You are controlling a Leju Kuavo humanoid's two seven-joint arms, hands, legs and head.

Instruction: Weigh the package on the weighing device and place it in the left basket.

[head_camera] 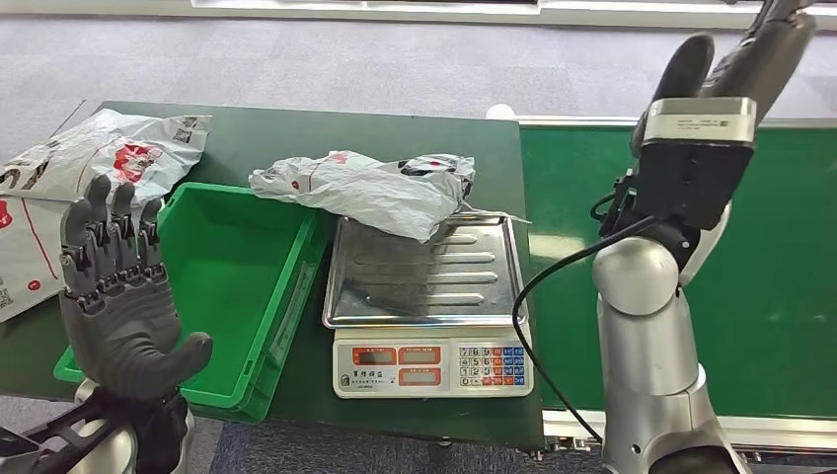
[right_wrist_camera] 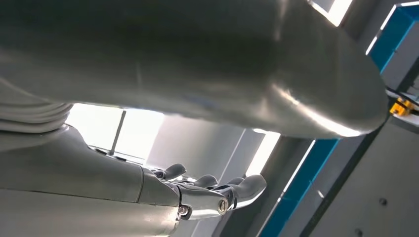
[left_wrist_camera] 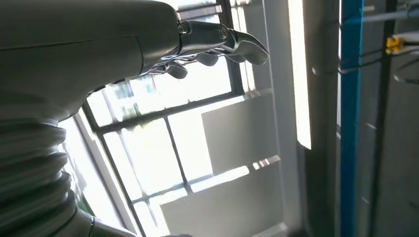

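Observation:
A crumpled grey plastic package (head_camera: pixel 370 190) with red and black print lies across the far edge of the steel pan (head_camera: pixel 424 281) of the scale (head_camera: pixel 431 367), overhanging toward the green basket (head_camera: pixel 232 267) on the left. My left hand (head_camera: pixel 116 296) is raised in front of the basket, fingers straight up and apart, holding nothing. My right hand (head_camera: pixel 730 64) is lifted high at the right, above the green belt, fingers extended and empty. Both wrist views look up at windows and ceiling, with the left hand's fingers (left_wrist_camera: pixel 222 42) and the right hand's fingers (right_wrist_camera: pixel 217 190) holding nothing.
More grey mail bags (head_camera: pixel 89 168) lie on the dark green table (head_camera: pixel 395 133) left of the basket. A green conveyor belt (head_camera: pixel 780 267) runs along the right side. A black cable (head_camera: pixel 553 296) hangs from my right forearm near the scale.

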